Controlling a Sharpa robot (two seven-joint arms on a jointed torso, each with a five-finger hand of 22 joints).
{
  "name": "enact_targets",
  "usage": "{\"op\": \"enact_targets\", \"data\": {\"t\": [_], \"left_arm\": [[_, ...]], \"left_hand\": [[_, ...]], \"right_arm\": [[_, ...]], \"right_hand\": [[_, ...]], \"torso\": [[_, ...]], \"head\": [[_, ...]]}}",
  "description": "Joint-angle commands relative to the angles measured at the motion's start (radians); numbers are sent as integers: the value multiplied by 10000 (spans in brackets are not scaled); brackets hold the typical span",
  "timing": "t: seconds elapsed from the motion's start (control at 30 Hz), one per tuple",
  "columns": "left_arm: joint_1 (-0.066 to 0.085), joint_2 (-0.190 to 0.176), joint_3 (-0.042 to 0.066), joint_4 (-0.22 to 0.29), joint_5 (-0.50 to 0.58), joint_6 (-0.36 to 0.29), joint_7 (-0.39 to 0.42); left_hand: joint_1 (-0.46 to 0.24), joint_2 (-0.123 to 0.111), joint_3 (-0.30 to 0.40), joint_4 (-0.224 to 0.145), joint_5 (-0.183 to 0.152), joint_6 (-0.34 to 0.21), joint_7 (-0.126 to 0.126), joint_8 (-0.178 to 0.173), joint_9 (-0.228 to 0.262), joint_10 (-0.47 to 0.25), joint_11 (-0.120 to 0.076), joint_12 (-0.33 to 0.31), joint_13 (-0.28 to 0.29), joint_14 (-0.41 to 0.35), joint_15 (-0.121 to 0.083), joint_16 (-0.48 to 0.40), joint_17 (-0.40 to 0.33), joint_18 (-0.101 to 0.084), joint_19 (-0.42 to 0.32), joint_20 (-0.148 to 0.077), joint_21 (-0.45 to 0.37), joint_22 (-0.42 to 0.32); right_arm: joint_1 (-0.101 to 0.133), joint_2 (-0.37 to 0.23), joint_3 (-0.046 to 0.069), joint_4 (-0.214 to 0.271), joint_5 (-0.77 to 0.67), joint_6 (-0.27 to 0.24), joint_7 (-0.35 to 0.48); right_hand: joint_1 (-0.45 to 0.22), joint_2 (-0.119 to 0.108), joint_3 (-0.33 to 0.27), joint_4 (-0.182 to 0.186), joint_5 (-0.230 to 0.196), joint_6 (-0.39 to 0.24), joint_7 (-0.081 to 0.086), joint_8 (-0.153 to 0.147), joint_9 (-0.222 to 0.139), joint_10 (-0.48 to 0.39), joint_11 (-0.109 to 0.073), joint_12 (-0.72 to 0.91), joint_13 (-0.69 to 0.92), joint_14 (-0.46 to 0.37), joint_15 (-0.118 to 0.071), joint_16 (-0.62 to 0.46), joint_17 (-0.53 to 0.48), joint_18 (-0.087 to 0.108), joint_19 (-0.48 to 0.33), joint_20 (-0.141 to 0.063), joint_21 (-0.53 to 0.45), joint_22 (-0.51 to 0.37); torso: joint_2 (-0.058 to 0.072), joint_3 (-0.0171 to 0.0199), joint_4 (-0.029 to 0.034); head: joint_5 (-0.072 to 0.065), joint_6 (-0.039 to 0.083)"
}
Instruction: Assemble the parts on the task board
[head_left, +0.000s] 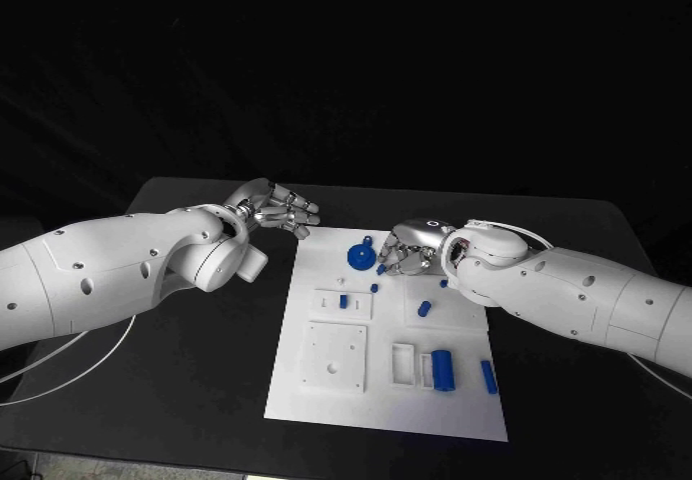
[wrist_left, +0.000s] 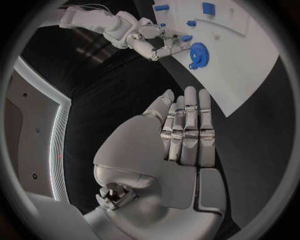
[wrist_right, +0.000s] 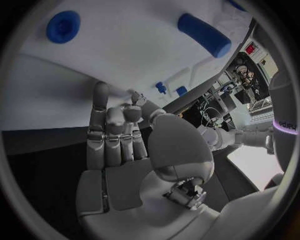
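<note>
At the task board's (head_left: 378, 400) far edge, the right robot hand (head_left: 408, 250) was seen curled beside the blue gear (head_left: 358, 256), grip on anything untellable, left robot hand (head_left: 278, 210) extended empty; seating judged next.

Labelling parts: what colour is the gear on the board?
Blue; the gear shows best in the left wrist view.

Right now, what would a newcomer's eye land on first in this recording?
The white task board in the middle of the black table, dotted with small blue parts. Next, the blue gear near its far edge, with the right robot hand just beside it. The left robot hand hovers off the board's far-left corner, holding nothing.
</note>
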Motion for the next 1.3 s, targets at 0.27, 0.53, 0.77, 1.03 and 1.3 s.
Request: {"op": "enact_targets", "data": {"t": [0.27,0.53,0.77,1.03,1.3], "left_arm": [[7,28,-2,-7,-10,151,59],[8,20,-3,10,-11,166,58],[8,20,-4,8,-12,178,49],[8,34,-4,-5,-13,184,46],[7,31,-4,-6,-13,194,42]], "left_hand": [[119,5,18,-61,-24,-95,0,14,-3,-79,24,-6,-5,-58,-3,-10,9,76,-81,9,-6,10],[119,5,18,-61,-24,-95,0,14,-3,-79,24,-6,-5,-58,-3,-10,9,76,-81,9,-6,10],[138,9,15,-77,-21,-92,0,15,-2,-78,23,-7,-5,-56,-6,0,15,78,-89,6,-5,90],[138,9,15,-77,-21,-92,0,15,-2,-78,23,-7,-5,-56,-6,0,15,78,-89,6,-5,90],[139,18,11,-82,-22,-92,-1,14,-2,-74,22,-5,-4,-52,-8,9,20,79,-90,5,-5,136]], "right_arm": [[-97,-6,-34,21,35,203,53],[-111,-19,-34,58,44,253,114],[-118,-12,-34,87,51,266,161],[-120,-16,-34,128,55,222,194],[-120,-23,-34,109,55,210,198]], "right_hand": [[67,42,-89,-16,78,348,-30,28,18,-6,-2,57,45,-4,-5,8,27,151,-50,-41,18,40],[84,87,-160,-41,79,498,-53,19,15,16,-9,74,62,2,-14,39,49,139,-51,-52,10,74],[99,108,-181,-52,78,576,-68,24,19,31,-17,93,79,10,-19,54,59,137,-47,-56,12,89],[113,140,-220,-66,82,637,-85,24,20,50,-24,110,96,17,-26,73,72,131,-46,-63,11,116],[204,296,-240,-66,-67,1093,-192,42,64,57,-81,115,114,20,-58,95,92,116,-58,-88,10,161]], "torso": [[3,-4,8],[13,-4,5],[8,-5,1],[-1,-6,3],[-2,-3,-4]], "head": [[-21,-10],[-4,-10],[-11,-55],[-12,-60],[-17,-57]]}}
